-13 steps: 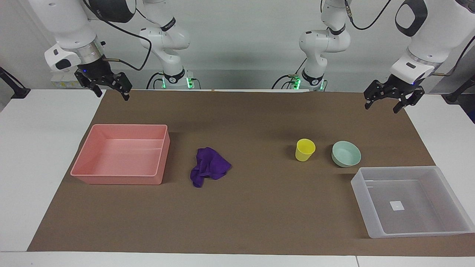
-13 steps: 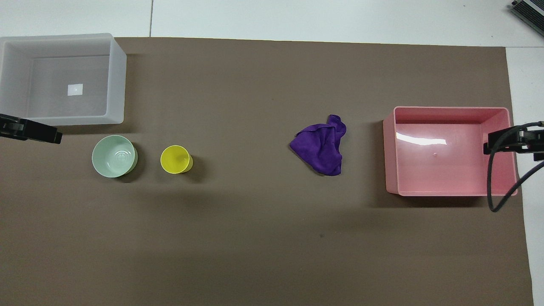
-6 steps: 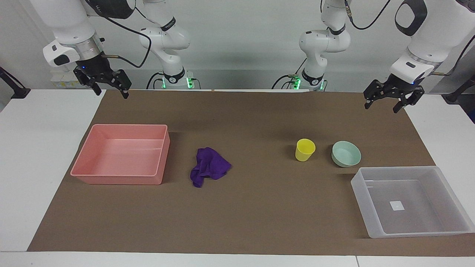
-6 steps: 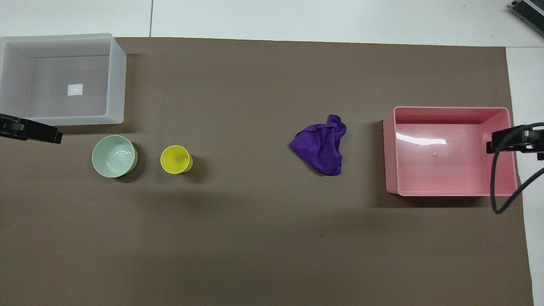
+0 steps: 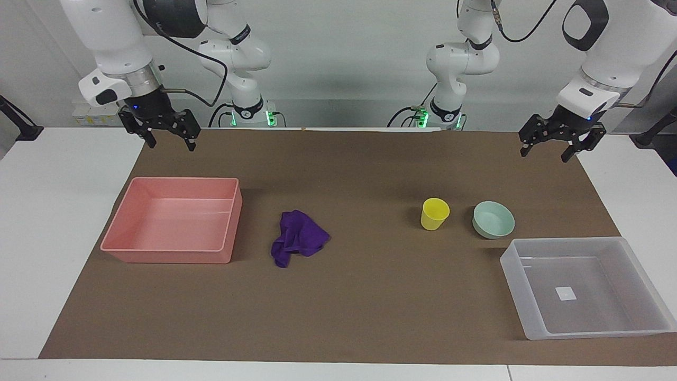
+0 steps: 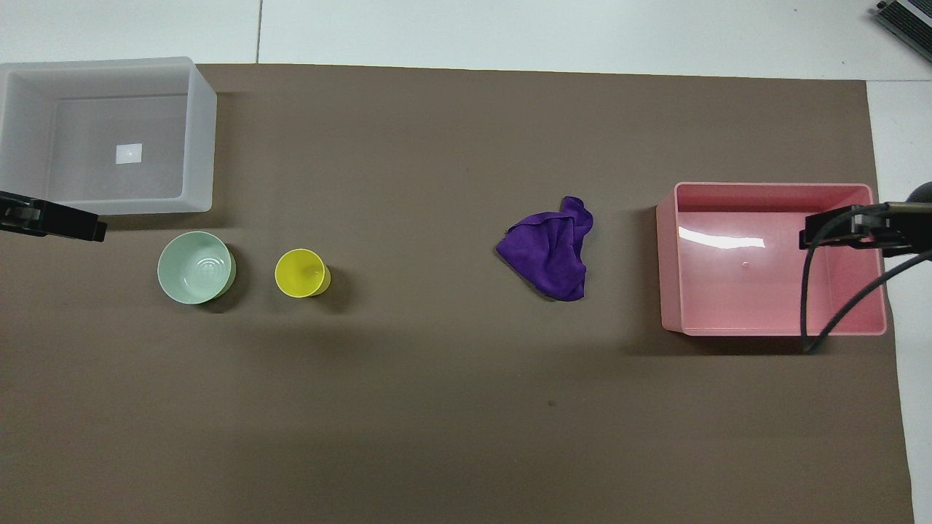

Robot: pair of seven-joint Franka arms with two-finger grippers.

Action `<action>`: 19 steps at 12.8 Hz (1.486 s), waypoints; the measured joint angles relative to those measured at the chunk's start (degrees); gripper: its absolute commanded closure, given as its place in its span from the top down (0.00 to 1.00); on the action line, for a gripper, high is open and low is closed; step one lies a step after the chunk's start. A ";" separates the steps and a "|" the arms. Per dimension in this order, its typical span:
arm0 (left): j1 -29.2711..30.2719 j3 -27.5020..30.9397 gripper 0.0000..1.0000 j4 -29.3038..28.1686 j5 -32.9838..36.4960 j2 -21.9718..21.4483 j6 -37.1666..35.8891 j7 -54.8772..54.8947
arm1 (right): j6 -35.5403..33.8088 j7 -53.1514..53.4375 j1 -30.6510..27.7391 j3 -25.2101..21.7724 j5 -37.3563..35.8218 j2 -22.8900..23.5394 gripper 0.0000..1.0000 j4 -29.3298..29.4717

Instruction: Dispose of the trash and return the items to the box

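Purple rag point(image 5: 298, 237) unmoved since a second ago: bunched in soft folds, one tail trailing away from the robots, flat on the brown mat point(image 5: 338, 296) just beside the pink tray point(image 5: 122, 239), toward the right arm's end of the worktop point(image 5: 47, 222). Yellow cup point(image 5: 435, 214) upright and mint-green bowl point(image 5: 493, 219) mouth-up, same places as before, side by side but apart, toward the left arm's end, the bowl close to the translucent box point(image 5: 515, 288) and nearer to the robots than it. Box holding nothing, white square on its bottom.

Changed: right claw point(image 5: 172, 143) shifted inward from its spot a second ago, now up in the air over the pink tray's outer end; in the overhead view point(image 6: 837, 229) reaching further over the tray than before. Fingers spread apart, nothing between them.

Left claw point(image 5: 545, 150) almost where it was, waiting in the air by the translucent box's robot-side edge, fingers apart, carrying nothing.
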 measured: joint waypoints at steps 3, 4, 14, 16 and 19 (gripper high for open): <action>0.00 0.00 1.00 -0.57 0.00 0.00 0.79 0.00 | 8.13 5.66 5.73 0.09 0.00 4.82 1.00 -0.77; 0.00 0.00 1.00 -0.77 0.00 -0.02 1.03 0.00 | 11.67 8.19 8.16 0.13 0.00 7.06 1.00 -1.00; 0.62 0.01 1.00 -23.94 0.06 -5.50 20.14 0.40 | 43.04 13.39 16.98 0.24 0.05 22.08 1.00 -14.19; 1.18 0.02 1.00 -29.71 0.06 -5.35 27.02 0.84 | 43.95 11.86 17.60 0.24 0.05 22.09 0.84 -15.46; 2.80 0.07 1.00 -35.16 0.07 -3.35 36.87 1.09 | 47.43 11.33 17.85 0.24 0.05 22.44 0.00 -17.42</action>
